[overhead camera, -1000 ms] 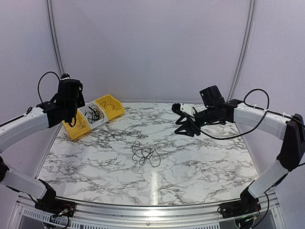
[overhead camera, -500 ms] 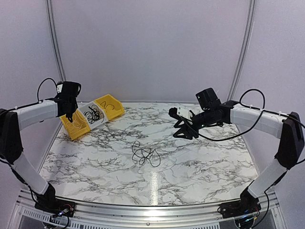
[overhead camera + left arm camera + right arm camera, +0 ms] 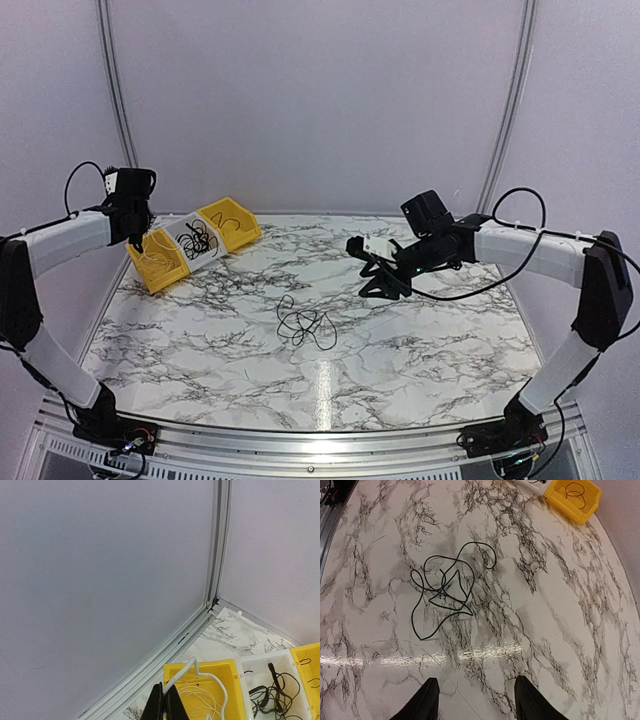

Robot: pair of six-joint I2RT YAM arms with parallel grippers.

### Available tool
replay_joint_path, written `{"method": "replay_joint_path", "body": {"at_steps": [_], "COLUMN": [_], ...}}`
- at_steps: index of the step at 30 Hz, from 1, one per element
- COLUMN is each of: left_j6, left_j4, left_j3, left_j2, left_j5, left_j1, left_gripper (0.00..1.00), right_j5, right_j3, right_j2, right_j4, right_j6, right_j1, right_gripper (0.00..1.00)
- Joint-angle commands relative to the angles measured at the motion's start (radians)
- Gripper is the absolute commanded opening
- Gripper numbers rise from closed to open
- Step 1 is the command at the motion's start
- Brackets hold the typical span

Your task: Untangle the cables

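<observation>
Tangle of black cables [image 3: 305, 325] lies in loose overlapping loops mid-tabletop [image 3: 420, 360], nearest the arm bases, with nothing touching it. Beyond it to the right, the right hand [image 3: 365, 272] hovers above the marble, fingers half open and empty, aimed down at the knot, probably to line up a pick. Farthest back on the left, 3 bins sit in a row. The left hand [image 3: 162, 695], pinched tight on a white cable [image 3: 197, 672], hangs over the yellow bin [image 3: 220, 663], likely to drop it there, beside the white bin [image 3: 262, 659] holding sorted black cords [image 3: 267, 692]
</observation>
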Motion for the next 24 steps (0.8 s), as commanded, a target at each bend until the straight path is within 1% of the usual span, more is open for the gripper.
{"method": "replay_joint_path", "body": {"at_steps": [1,5,10,17,22,24], "left_j6": [0.017,0.04,0.04,0.015,0.016,0.013], "left_j4": [0.067,0.095,0.096,0.092,0.102,0.12], "left_j3": [-0.029,-0.052,-0.047,-0.005,0.038,0.048], "left_j2": [-0.101,-0.125,-0.076,0.07,0.203,0.232], "left_j5": [-0.017,-0.036,-0.002,0.053,0.013,0.013], "left_j1": [0.0,0.0,0.0,0.001,0.009,0.016], "left_gripper": [0.0,0.0,0.0,0.0,0.0,0.0], "right_j5": [0.021,0.026,0.03,0.035,0.035,0.034], "right_j3": [0.019,0.018,0.025,0.023,0.025,0.027], "right_j2": [0.013,0.015,0.021,0.019,0.028,0.033], "right_j4": [-0.023,-0.025,-0.034,-0.034,-0.042,-0.044], "right_j6": [-0.011,-0.013,-0.015,-0.02,-0.021,-0.022], "right_j1": [0.02,0.026,0.029,0.031,0.032,0.034], "right_gripper": [0.52,0.52,0.52,0.52,0.52,0.52]}}
